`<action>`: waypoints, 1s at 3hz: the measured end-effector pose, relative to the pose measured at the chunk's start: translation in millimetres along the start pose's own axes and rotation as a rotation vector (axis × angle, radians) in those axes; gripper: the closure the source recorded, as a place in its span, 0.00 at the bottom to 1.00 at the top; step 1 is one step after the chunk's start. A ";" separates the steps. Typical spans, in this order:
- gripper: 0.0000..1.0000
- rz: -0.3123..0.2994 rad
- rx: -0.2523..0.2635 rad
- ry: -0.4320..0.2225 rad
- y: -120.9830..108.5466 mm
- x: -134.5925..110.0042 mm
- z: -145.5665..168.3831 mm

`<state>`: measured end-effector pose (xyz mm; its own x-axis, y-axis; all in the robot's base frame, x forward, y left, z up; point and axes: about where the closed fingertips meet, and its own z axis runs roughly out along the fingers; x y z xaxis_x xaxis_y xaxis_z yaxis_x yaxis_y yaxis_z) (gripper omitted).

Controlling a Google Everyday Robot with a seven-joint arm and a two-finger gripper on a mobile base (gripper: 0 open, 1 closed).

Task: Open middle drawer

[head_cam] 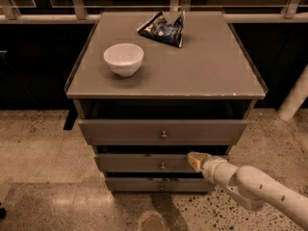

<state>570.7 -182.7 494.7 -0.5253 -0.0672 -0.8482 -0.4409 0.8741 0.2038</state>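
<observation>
The gripper, open or closed I can't tell, sits at the top right edge of the middle drawer, a grey flat front with a small round knob, so this looks like the reaching step, and next it must catch hold and pull outward.

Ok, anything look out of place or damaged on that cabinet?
Nothing damaged or spilled. The top drawer looks ajar, and a crumpled snack bag lies on top. The hand sits at the middle drawer's front, right of its knob.
</observation>
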 end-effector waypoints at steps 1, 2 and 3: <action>1.00 0.005 0.008 0.017 -10.0 2.3 22.4; 1.00 0.030 0.015 0.028 -16.6 8.3 43.5; 1.00 0.049 0.024 0.018 -20.9 7.4 60.8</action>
<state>620.3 -172.2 454.5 -0.5591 -0.0324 -0.8284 -0.3966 0.8879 0.2330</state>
